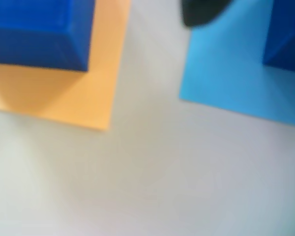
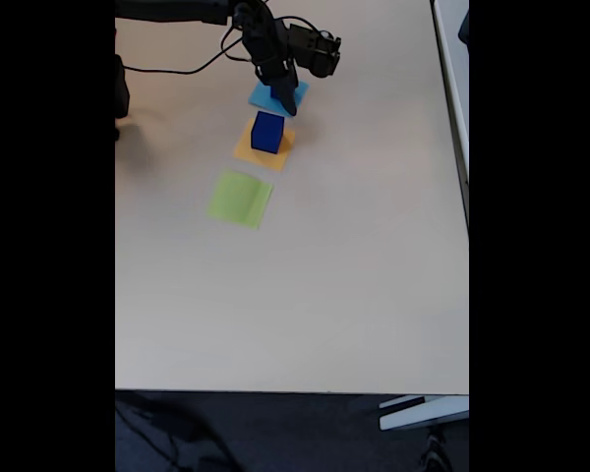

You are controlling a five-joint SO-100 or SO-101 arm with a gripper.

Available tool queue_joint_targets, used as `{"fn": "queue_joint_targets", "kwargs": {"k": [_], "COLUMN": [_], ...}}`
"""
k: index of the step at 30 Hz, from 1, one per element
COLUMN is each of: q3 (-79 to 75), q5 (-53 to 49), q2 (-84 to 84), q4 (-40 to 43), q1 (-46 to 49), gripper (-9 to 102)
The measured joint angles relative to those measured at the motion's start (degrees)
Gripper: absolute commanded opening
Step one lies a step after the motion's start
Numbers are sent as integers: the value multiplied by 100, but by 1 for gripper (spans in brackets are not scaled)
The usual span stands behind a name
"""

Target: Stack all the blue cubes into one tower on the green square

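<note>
Tool (image 2: 287,104): above light blue square (image 1: 231,73), jaw state impossible to tell
Blue cube (image 2: 266,132): on orange square (image 1: 83,93), just beside tool
Green square (image 2: 240,199): bare, farther off

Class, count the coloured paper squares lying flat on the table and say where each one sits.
3. In the fixed view they form a slanted row: the light blue square under the gripper, the orange square below it carrying a blue cube, and the green square lowest, bare.

Wrist view blurred: beside the gripper (image 1: 204,12), both blue cubes (image 1: 39,34) are cut off by frame edges; jaw stance unreadable.
</note>
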Motion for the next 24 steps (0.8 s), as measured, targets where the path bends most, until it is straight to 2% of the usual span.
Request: {"fn": "queue_joint_targets", "kwargs": {"k": [4,7,17,24], "q3": [316,483,756,756], "q5": [62,158,1063,1143], "q2": [158,211,220,220], "q4": [-62,-79,-79,-79], "q1": [53,44,-35,-18], "gripper": [37,40,41,41]}}
